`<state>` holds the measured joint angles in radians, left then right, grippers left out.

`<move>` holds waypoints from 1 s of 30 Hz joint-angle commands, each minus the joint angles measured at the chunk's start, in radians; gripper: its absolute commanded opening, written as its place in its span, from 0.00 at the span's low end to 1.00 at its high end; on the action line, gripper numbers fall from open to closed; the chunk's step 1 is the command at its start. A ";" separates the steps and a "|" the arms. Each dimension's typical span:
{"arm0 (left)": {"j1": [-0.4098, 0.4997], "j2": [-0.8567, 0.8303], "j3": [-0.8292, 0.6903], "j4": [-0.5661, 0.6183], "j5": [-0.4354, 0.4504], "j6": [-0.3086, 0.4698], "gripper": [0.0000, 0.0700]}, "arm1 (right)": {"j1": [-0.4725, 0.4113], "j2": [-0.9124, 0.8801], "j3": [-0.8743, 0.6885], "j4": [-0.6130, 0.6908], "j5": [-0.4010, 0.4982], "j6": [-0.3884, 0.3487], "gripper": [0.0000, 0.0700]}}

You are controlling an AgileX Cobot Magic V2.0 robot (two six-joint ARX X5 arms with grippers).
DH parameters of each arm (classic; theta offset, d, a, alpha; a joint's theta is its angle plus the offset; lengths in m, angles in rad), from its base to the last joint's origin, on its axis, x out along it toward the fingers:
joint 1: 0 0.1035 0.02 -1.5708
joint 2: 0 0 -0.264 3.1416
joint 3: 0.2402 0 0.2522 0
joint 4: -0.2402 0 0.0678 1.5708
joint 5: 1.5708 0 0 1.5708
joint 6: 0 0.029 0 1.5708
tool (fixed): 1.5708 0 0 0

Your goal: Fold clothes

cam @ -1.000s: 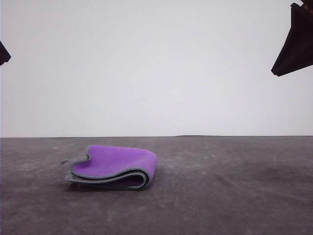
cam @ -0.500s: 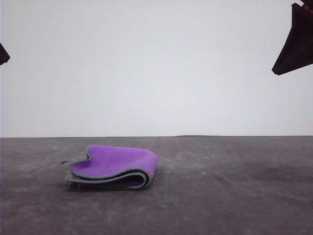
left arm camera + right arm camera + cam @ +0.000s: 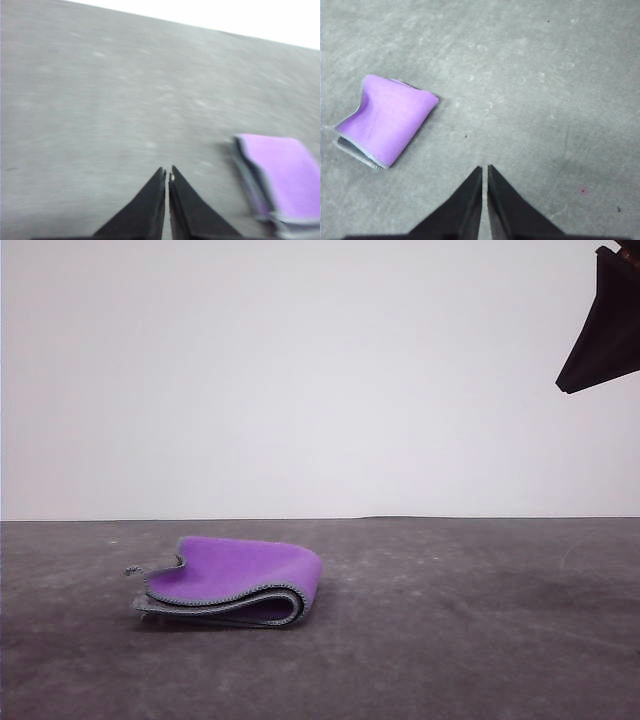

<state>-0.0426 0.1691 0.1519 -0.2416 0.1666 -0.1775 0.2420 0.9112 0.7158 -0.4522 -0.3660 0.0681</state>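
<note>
Count: one small soft cloth (image 3: 232,581), bright purple on its upper face with dark charcoal layers beneath and a light grey stitched hem; two black grippers; one dark grey mottled table top (image 3: 470,630).

Cloth location: front view puts it on the table, left of centre, folded into a flat stack of several layers. Rounded fold on its right side; loose hemmed edges open toward the left, where one corner curls upward. A loose thread sticks out at that left corner.

Left gripper (image 3: 167,172): the two pointed black fingers lie side by side, a hairline gap between the tips, nothing between them. Clenched and empty. It hangs above bare table; the cloth (image 3: 280,182) lies off to one side of the fingertips, apart, no contact. This view is blurred.

Right gripper (image 3: 484,169): fingers pressed together likewise, tips nearly meeting, empty. Raised above the table; the cloth (image 3: 386,120) lies well apart from the tips, off to one side and ahead of them. In the front view a dark wedge of this arm (image 3: 605,325) shows at the upper right edge, high above the table, well apart from the cloth.

Orientation: in the right wrist view the folded cloth is oblong, its long axis diagonal across the table, one long side folded, the near short end open showing stacked hems.
</note>
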 commanded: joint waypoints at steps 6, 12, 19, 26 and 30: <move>0.050 -0.161 -0.099 0.054 -0.036 0.062 0.00 | 0.004 0.008 0.004 0.011 0.000 0.006 0.02; 0.055 -0.166 -0.140 0.106 -0.072 0.063 0.00 | 0.004 0.008 0.004 0.011 -0.001 0.006 0.02; 0.055 -0.165 -0.140 0.107 -0.073 0.064 0.00 | 0.004 0.008 0.004 0.011 0.000 0.006 0.02; 0.055 -0.166 -0.140 0.107 -0.073 0.063 0.00 | 0.004 0.008 0.004 0.011 0.000 0.006 0.02; 0.055 -0.166 -0.140 0.107 -0.073 0.063 0.00 | 0.004 0.008 0.004 0.011 -0.001 0.006 0.02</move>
<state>0.0128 0.0036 0.0322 -0.1424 0.0990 -0.1230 0.2420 0.9112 0.7158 -0.4519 -0.3660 0.0681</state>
